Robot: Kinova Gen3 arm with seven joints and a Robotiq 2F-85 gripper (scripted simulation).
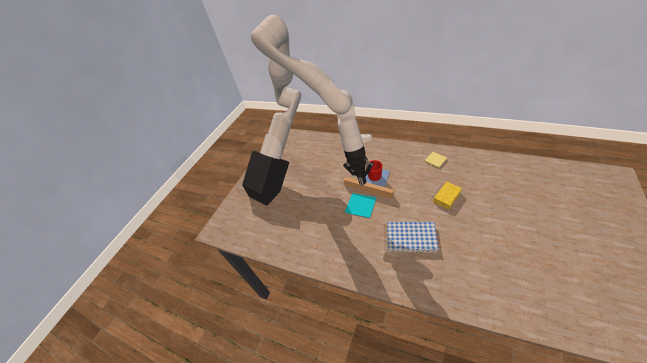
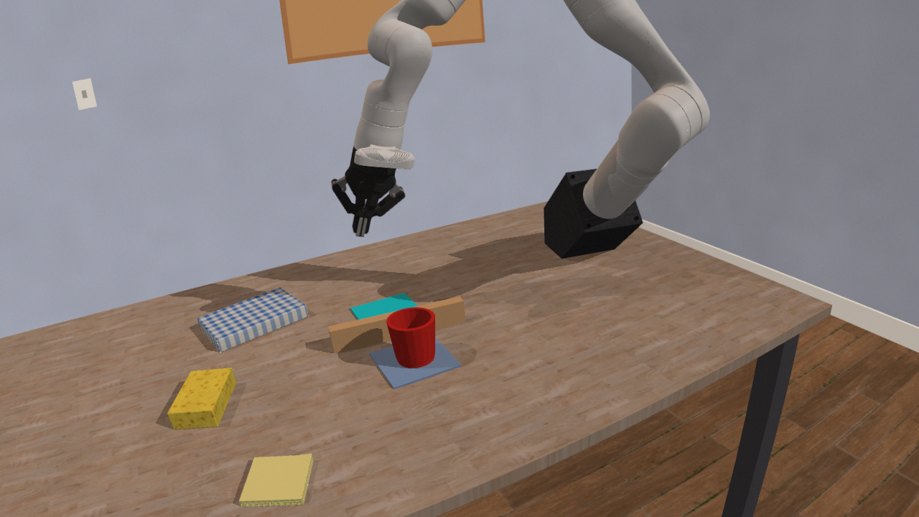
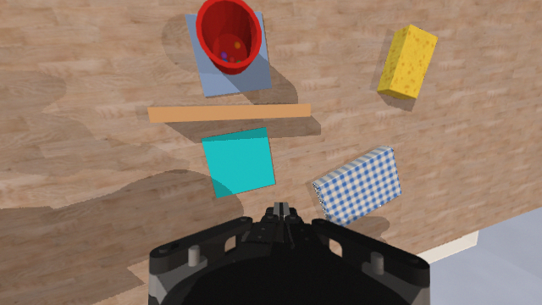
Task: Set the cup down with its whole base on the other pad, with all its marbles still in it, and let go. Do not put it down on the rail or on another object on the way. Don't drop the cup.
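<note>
A red cup (image 2: 411, 337) stands upright on a grey-blue pad (image 2: 416, 366); it also shows in the wrist view (image 3: 229, 34) with several coloured marbles inside, and in the top view (image 1: 375, 170). A wooden rail (image 3: 229, 113) lies between that pad and a teal pad (image 3: 240, 161). The teal pad also shows behind the rail (image 2: 384, 306). My gripper (image 2: 362, 227) is shut and empty, high above the table, on the teal pad's side of the rail and well apart from the cup. Its fingertips show in the wrist view (image 3: 281, 208).
A blue checked box (image 2: 252, 317) lies left of the pads. A yellow sponge (image 2: 201, 397) and a flat pale yellow block (image 2: 276, 479) lie nearer the front left. The arm's black base (image 2: 589, 215) stands at the back right.
</note>
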